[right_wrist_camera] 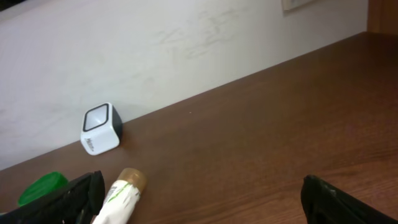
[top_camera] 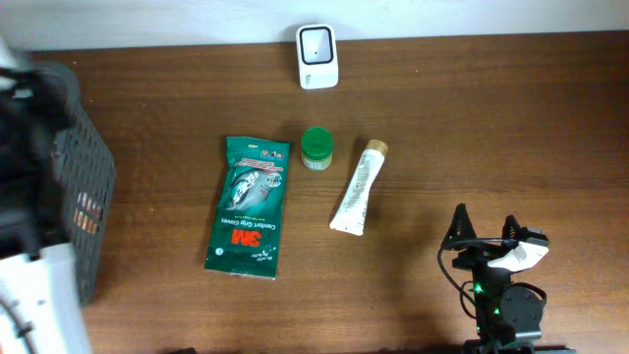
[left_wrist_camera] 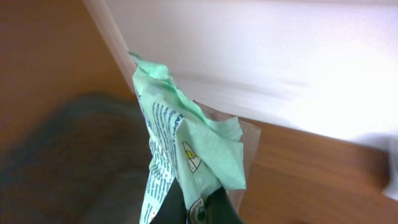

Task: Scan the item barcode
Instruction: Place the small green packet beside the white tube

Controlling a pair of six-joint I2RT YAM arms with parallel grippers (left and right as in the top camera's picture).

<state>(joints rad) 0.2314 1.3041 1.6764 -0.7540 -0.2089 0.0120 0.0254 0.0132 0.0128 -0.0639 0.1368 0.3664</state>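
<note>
Shows crumpled pale-green packet [left_wrist_camera: 186, 143] pinched between closed fingers of left gripper [left_wrist_camera: 200, 210] at bottom centre of wrist view, near dark basket [top_camera: 84, 187] at overhead frame's left edge; right gripper [top_camera: 485, 224] spread wide, empty, lower right; scanner [top_camera: 317, 56] top centre

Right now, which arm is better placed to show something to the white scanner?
Left. The left pincer is shut on a pale green packet. The right pincer stands open and empty.
</note>
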